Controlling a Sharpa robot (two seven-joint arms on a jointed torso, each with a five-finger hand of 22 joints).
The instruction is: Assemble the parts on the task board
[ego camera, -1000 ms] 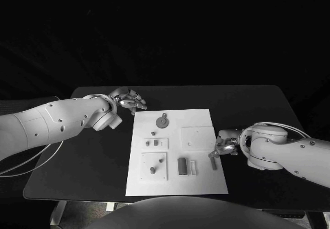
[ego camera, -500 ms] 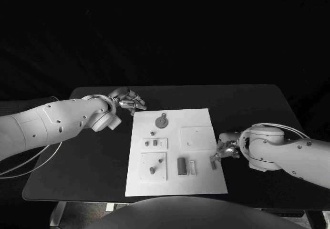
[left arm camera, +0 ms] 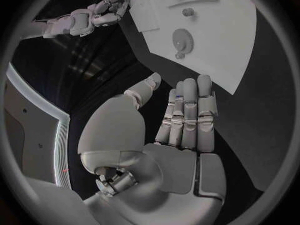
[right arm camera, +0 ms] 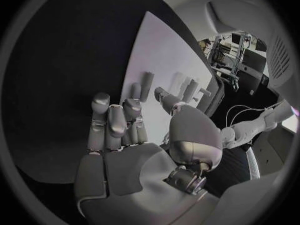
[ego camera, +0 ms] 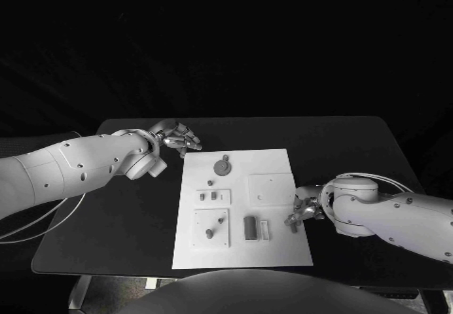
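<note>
The white task board lies flat in the middle of the black bench, its long side running from near to far. On its far part rests a round grey disc with a small tab, and just near of that stands a tiny peg. To the right of these sits a square white plate. On the left of the board a small white block carries two short grey parts, and near of it a larger square block has a couple of small grey pegs standing in it. Between that block and the board's right edge lie a dark grey bar and, just beside it, a paler slim piece.

The left hand hovers over the bench just off the board's far left corner, holding nothing; its fingers are straight and lie side by side, with the thumb apart from them. The right hand is at the board's right edge, down over a short grey bar that lies there. Its fingers are loosely curled with gaps between them, and I cannot tell whether they touch or grip that bar.
</note>
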